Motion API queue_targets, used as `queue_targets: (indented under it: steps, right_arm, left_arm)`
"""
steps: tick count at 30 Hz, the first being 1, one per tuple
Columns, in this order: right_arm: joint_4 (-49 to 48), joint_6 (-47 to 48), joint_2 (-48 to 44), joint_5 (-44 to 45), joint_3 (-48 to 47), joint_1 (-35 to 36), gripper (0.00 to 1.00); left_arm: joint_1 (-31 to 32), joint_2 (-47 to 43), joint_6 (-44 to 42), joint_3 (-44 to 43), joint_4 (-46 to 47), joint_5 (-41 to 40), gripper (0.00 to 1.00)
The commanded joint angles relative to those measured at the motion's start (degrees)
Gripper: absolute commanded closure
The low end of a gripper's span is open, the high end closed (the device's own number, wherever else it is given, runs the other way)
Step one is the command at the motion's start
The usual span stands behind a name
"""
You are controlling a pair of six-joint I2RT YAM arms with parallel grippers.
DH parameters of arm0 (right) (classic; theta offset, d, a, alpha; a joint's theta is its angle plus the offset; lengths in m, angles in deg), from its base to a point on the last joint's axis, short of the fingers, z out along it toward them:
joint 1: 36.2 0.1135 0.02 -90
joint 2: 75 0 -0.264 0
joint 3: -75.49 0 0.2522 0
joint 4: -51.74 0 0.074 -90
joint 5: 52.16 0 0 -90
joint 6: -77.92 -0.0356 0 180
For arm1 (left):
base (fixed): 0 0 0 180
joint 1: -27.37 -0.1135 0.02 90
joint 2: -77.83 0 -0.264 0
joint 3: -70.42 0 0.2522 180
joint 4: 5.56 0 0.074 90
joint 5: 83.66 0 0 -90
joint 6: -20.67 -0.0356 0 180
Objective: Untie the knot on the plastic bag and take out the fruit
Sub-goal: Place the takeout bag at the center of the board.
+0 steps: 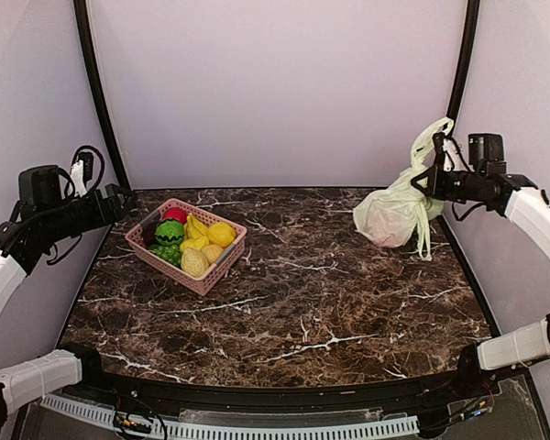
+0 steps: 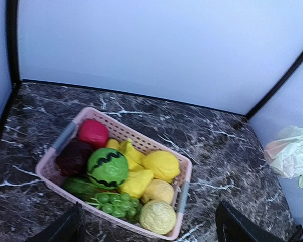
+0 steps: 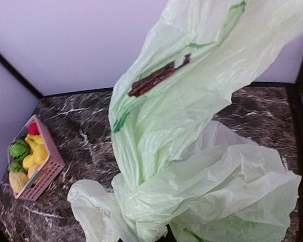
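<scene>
One plastic bag (image 1: 390,213) hangs clamped in the right gripper (image 1: 433,179), well right of one basket (image 1: 222,268). The left gripper (image 1: 124,202) stands wide, just left of it.

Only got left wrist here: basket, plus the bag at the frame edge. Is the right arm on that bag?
Observer: Yes. The top view shows the right gripper shut on the plastic bag near its neck.
Operator: Knot undone?
Observer: Cannot tell. The right wrist view shows bunched plastic with a dark brown mark.
Operator: Where's my left gripper?
Observer: From above, the left gripper is just left of the pink basket, apart from it.
</scene>
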Motion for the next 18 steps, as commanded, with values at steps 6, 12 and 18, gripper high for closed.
queue_targets:
  steps: [6,12,18]
  right_arm:
    - [-4.4,-1.4,-6.3,-6.7,7.2,20.3,1.00]
    - [-12.1,-7.0,-3.9,-2.4,11.1,33.8,1.00]
    - [-14.4,-8.8,3.1,2.5,8.7,42.6,1.00]
  left_arm:
    - [16.9,0.1,4.7,-2.4,-4.3,0.8,0.12]
    - [27.3,4.8,6.3,-2.0,0.3,-4.2,0.12]
    - [37.2,10.7,7.7,-3.6,6.4,-9.5,0.12]
